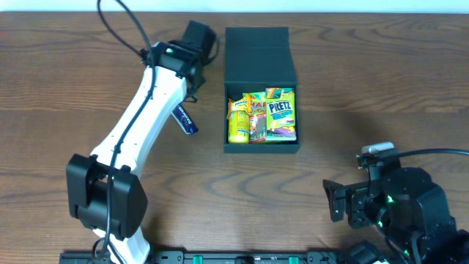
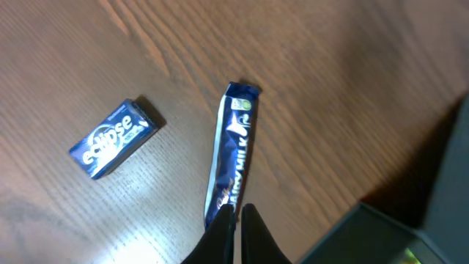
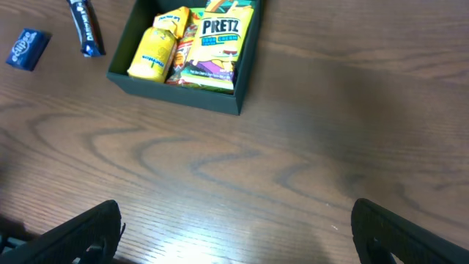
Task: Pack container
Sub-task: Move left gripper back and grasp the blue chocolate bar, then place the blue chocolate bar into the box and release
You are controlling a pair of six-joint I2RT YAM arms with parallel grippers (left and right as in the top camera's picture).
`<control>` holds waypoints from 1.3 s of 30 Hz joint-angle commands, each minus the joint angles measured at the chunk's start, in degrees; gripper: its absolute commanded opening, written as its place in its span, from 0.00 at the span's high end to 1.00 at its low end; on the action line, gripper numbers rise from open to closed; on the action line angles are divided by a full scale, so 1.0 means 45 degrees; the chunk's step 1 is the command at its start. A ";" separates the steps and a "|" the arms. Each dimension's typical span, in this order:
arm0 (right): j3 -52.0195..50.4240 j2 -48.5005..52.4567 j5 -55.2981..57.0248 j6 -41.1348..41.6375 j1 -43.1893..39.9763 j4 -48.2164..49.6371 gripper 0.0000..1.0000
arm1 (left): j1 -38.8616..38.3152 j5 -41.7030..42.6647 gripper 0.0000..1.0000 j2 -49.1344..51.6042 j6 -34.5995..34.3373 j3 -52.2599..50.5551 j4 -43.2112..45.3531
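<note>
Farthest to the left of the container, a gum pack (image 2: 113,138) lies flat on the counter (image 3: 293,147). Nearer the container, though clear of its left wall, a chocolate bar (image 2: 233,150) is laid out lengthwise. The left jaws are pressed together above the counter, short of the bar. The wrapper's edge is not nipped between them.

The container (image 1: 261,147) stands open at mid-counter, its lid folded back on the far side. A yellow packet (image 1: 237,121), a Pretz box (image 1: 281,111) and other snacks are packed inside, and little bare room is left. Well to the right of the container, on its near side, the right jaws are held wide apart with nothing between them.

Several slips can be foreseen. If only a wrapper edge is caught, the bar could swing or slide free when lifted. If nothing is caught, it would merely be shoved along the counter. The bar is long and the container is crowded, so it could be snagged on the left wall or left lying across the snacks — the lid might then be kept from shutting. The gum pack, farthest from the container, could be left behind.
</note>
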 commanded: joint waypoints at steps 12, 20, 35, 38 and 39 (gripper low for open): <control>0.0092 -0.0024 0.0092 -0.0097 -0.0117 -0.0019 0.01 | 0.1146 0.1433 0.39 0.0228 0.1049 -0.3876 0.3944; 0.0092 -0.0024 0.0092 -0.0102 -0.0117 -0.0019 0.01 | 0.1146 0.1452 0.38 0.0826 0.1962 -0.4595 0.5605; 0.0092 -0.0024 0.0092 -0.0102 -0.0117 -0.0019 0.01 | 0.1209 0.2234 0.54 0.2176 0.2875 -0.4595 0.6169; 0.0092 -0.0024 0.0092 -0.0097 -0.0117 -0.0019 0.01 | 0.1219 0.2361 0.66 0.2181 0.3055 -0.4595 0.6178; 0.0092 -0.0024 0.0092 -0.0102 -0.0117 -0.0019 0.01 | 0.1219 0.2361 0.70 0.2181 0.3055 -0.4595 0.6164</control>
